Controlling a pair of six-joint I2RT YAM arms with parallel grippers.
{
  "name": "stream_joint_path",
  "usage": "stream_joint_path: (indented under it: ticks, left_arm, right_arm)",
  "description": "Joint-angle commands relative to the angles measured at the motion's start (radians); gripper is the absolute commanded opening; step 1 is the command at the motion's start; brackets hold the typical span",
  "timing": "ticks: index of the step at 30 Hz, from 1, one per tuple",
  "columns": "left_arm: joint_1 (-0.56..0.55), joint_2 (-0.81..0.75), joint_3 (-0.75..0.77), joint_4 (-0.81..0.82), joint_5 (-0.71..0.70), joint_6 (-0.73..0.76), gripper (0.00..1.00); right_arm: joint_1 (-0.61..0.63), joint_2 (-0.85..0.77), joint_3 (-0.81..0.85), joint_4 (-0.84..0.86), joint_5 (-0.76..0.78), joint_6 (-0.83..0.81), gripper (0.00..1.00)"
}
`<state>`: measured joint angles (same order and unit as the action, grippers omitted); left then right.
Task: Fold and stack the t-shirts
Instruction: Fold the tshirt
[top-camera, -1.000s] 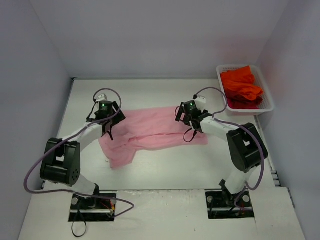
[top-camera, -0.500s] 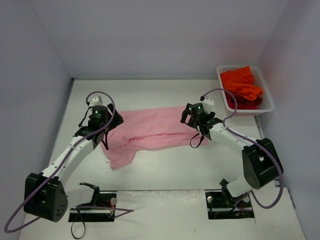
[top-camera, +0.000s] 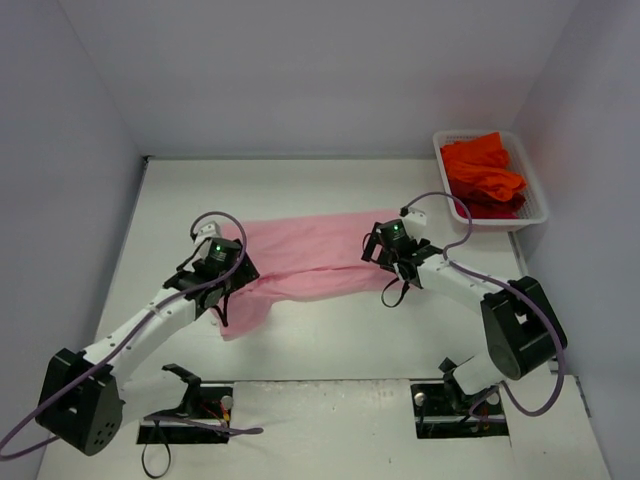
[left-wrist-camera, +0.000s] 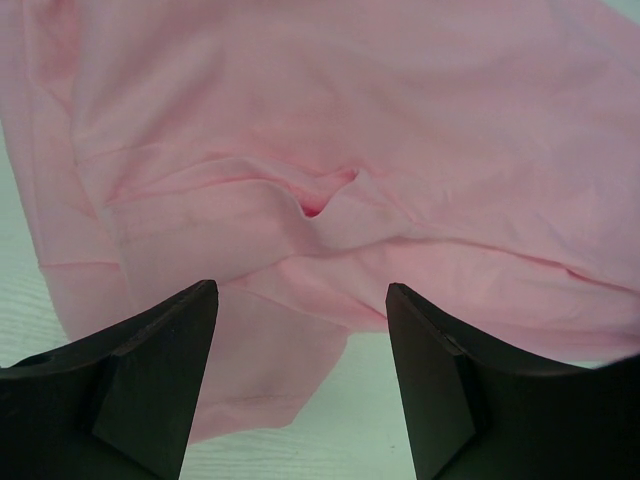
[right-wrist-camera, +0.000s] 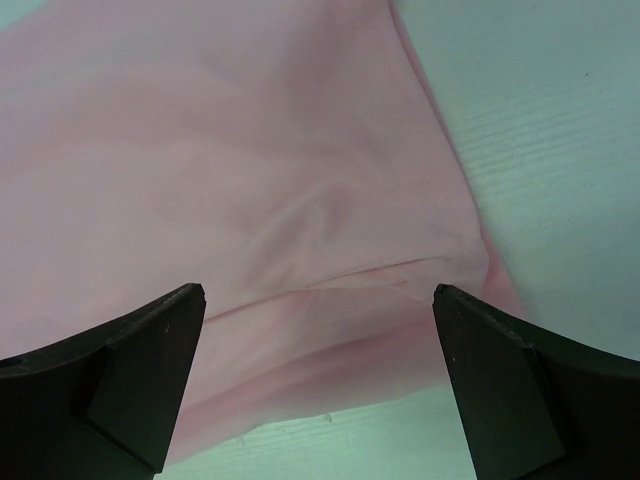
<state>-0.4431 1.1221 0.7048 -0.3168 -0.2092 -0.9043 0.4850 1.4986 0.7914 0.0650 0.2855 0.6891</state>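
The left pincer and right pincer hang open and empty, so grab both near edges of the pink t-shirt together.

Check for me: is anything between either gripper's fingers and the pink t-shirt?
Nothing visible. The left gripper and right gripper both hang open directly over the bare cloth of the pink t-shirt. The basket of orange t-shirts sits apart at the far right corner.
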Motion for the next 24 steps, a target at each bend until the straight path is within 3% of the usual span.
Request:
stream_joint_path:
  ticks: [1, 11, 24]
  left_arm:
    - [-0.026, -0.053, -0.001, -0.048, -0.050, -0.061, 0.64]
    - [-0.114, -0.166, -0.053, -0.162, -0.105, -0.149, 0.64]
    - [-0.264, -0.107, -0.065, -0.222, -0.177, -0.294, 0.64]
  right_arm:
    - [0.003, -0.017, -0.018, 0.041, 0.012, 0.023, 0.95]
    - [0.003, 0.041, -0.017, 0.090, -0.011, 0.018, 0.95]
    - [0.001, 0.068, -0.018, 0.117, -0.008, 0.012, 0.96]
